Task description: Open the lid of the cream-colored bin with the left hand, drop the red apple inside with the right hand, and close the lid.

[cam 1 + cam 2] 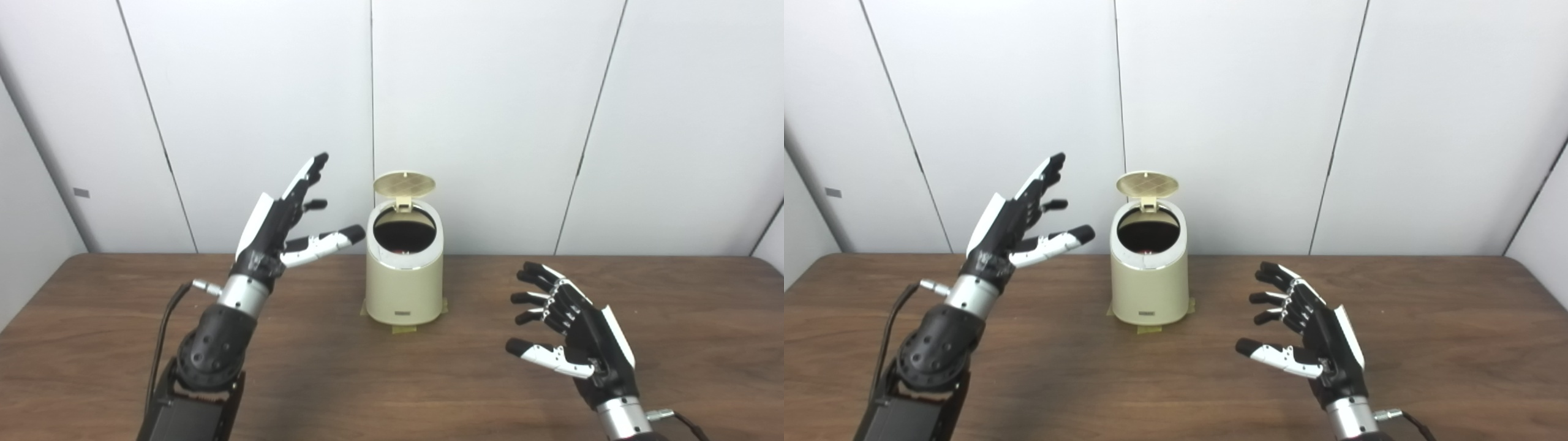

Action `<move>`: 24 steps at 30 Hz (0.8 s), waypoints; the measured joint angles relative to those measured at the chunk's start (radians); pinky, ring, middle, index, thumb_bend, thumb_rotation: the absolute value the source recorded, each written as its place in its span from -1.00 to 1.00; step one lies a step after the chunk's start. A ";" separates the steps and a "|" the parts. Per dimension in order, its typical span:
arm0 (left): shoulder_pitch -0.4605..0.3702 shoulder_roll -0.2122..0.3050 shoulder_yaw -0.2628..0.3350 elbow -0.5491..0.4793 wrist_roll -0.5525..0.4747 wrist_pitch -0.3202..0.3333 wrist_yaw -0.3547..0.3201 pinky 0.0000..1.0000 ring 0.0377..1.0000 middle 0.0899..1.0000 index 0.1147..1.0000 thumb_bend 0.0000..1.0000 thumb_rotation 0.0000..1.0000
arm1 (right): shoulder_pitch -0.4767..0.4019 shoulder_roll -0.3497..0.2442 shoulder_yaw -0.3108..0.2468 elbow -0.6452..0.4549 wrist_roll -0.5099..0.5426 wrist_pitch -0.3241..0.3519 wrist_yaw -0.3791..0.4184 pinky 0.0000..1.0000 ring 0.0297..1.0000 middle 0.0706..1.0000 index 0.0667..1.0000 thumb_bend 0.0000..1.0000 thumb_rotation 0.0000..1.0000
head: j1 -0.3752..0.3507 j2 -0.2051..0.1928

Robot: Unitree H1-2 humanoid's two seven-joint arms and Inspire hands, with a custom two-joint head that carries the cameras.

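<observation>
The cream-colored bin point(404, 288) stands at the middle of the brown table point(306, 367), near the back edge. Its round lid point(404, 183) is tipped up at the back, so the dark mouth shows. A sliver of red, the apple point(1149, 250), is just visible deep inside. My left hand point(288, 220) is raised to the left of the bin, level with its rim, fingers spread and holding nothing. My right hand point(569, 324) hovers well above the table to the bin's right, fingers spread and empty.
White wall panels point(490, 122) close off the table right behind the bin. Yellowish tape tabs point(404, 329) show at the bin's base. A cable point(165, 324) runs along my left forearm.
</observation>
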 measured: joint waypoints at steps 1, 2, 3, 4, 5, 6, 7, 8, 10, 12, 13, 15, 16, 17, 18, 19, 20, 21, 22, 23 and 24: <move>-0.026 0.009 -0.017 0.011 0.047 0.018 0.002 0.92 1.00 1.00 1.00 0.94 -0.09 | 0.000 0.001 0.001 0.000 0.000 0.000 0.000 0.06 0.34 0.58 0.58 0.58 -0.58 | -0.002 -0.002; -0.051 0.015 -0.037 0.029 0.090 0.029 0.004 0.86 1.00 1.00 1.00 0.97 -0.09 | 0.000 0.001 0.001 0.000 0.000 0.000 0.000 0.05 0.33 0.57 0.58 0.58 -0.59 | -0.003 -0.002; -0.076 0.018 -0.055 0.055 0.123 0.037 0.005 0.83 1.00 1.00 1.00 0.99 -0.08 | 0.000 0.001 0.001 0.000 0.000 0.000 0.000 0.04 0.33 0.57 0.58 0.58 -0.59 | -0.003 -0.002; -0.100 0.019 -0.071 0.082 0.154 0.045 0.005 0.76 1.00 1.00 1.00 1.00 -0.07 | -0.001 0.002 0.002 0.000 0.000 0.000 0.000 0.04 0.32 0.57 0.58 0.57 -0.58 | -0.003 -0.002; -0.118 0.018 -0.080 0.103 0.172 0.054 0.005 0.72 1.00 1.00 1.00 1.00 -0.07 | -0.002 0.002 0.002 0.000 0.000 0.000 0.000 0.03 0.31 0.57 0.59 0.57 -0.58 | -0.006 -0.003; -0.137 0.017 -0.088 0.127 0.184 0.060 0.004 0.70 0.99 1.00 1.00 1.00 -0.08 | -0.003 0.003 0.003 0.000 0.000 0.000 0.000 0.02 0.31 0.56 0.59 0.57 -0.59 | -0.009 -0.003; -0.153 0.016 -0.094 0.149 0.191 0.061 0.003 0.68 0.98 1.00 1.00 0.98 -0.11 | -0.004 0.003 0.003 0.000 0.000 0.000 0.000 0.01 0.29 0.56 0.58 0.56 -0.59 | -0.011 -0.002; -0.172 0.015 -0.102 0.176 0.196 0.062 0.001 0.68 0.98 1.00 1.00 0.97 -0.13 | -0.004 0.003 0.003 0.000 0.000 0.001 0.000 0.01 0.29 0.55 0.58 0.56 -0.59 | -0.011 -0.002; -0.206 0.015 -0.117 0.215 0.208 0.063 -0.005 0.67 0.97 1.00 1.00 0.98 -0.14 | -0.005 0.004 0.004 0.000 0.000 0.002 0.000 0.00 0.28 0.55 0.57 0.57 -0.59 | -0.009 -0.002; -0.243 0.016 -0.134 0.255 0.219 0.053 -0.007 0.67 0.97 1.00 1.00 0.98 -0.14 | -0.006 0.005 0.004 -0.001 0.000 0.003 -0.001 0.00 0.27 0.55 0.57 0.57 -0.59 | -0.008 -0.002; -0.260 0.018 -0.144 0.273 0.227 0.043 -0.007 0.80 0.98 1.00 1.00 0.98 -0.11 | -0.007 0.007 0.005 -0.001 0.000 0.003 -0.001 -0.01 0.27 0.56 0.57 0.57 -0.59 | -0.008 -0.002; -0.291 0.030 -0.185 0.316 0.261 0.009 -0.012 0.95 1.00 1.00 1.00 1.00 -0.07 | -0.007 0.007 0.007 -0.001 -0.001 0.003 0.000 -0.02 0.26 0.56 0.57 0.58 -0.57 | -0.009 -0.002; -0.304 0.034 -0.200 0.332 0.273 -0.001 -0.021 0.98 1.00 1.00 1.00 1.00 -0.06 | -0.007 0.007 0.008 -0.001 -0.004 0.003 -0.001 -0.02 0.26 0.56 0.57 0.57 -0.57 | -0.009 -0.002; -0.315 0.038 -0.214 0.345 0.285 -0.012 -0.030 0.99 1.00 1.00 0.99 1.00 -0.06 | -0.007 0.007 0.009 -0.001 -0.008 0.003 -0.001 -0.02 0.25 0.56 0.56 0.57 -0.58 | -0.011 0.000; -0.323 0.042 -0.225 0.351 0.294 -0.014 -0.041 1.00 1.00 1.00 0.96 1.00 -0.06 | -0.008 0.007 0.009 -0.001 -0.012 0.003 -0.001 -0.02 0.25 0.55 0.56 0.56 -0.58 | -0.012 0.000; -0.328 0.044 -0.233 0.354 0.299 -0.017 -0.048 1.00 1.00 0.98 0.92 1.00 -0.06 | -0.008 0.007 0.008 -0.001 -0.014 0.003 -0.001 -0.02 0.25 0.54 0.55 0.56 -0.58 | -0.014 -0.003; -0.333 0.044 -0.236 0.360 0.303 -0.017 -0.057 1.00 1.00 0.96 0.87 1.00 -0.07 | -0.008 0.007 0.008 0.000 -0.014 0.003 -0.002 -0.02 0.25 0.54 0.55 0.56 -0.58 | -0.014 -0.003; -0.336 0.044 -0.237 0.365 0.304 -0.017 -0.069 1.00 1.00 0.95 0.85 1.00 -0.07 | -0.008 0.007 0.008 0.000 -0.015 0.003 -0.004 -0.02 0.25 0.54 0.55 0.56 -0.58 | -0.014 -0.003; -0.338 0.045 -0.238 0.369 0.304 -0.017 -0.078 1.00 1.00 0.92 0.80 1.00 -0.06 | -0.009 0.008 0.008 -0.001 -0.015 0.005 -0.005 -0.02 0.25 0.54 0.56 0.56 -0.59 | -0.015 -0.002; -0.339 0.045 -0.239 0.375 0.303 -0.017 -0.088 1.00 1.00 0.91 0.76 1.00 -0.07 | -0.009 0.008 0.008 -0.001 -0.015 0.006 -0.005 -0.02 0.25 0.54 0.56 0.55 -0.60 | -0.015 -0.002; -0.339 0.046 -0.240 0.377 0.302 -0.017 -0.099 1.00 1.00 0.90 0.74 1.00 -0.07 | -0.010 0.008 0.008 -0.001 -0.015 0.006 -0.005 -0.02 0.25 0.54 0.55 0.54 -0.60 | -0.015 -0.002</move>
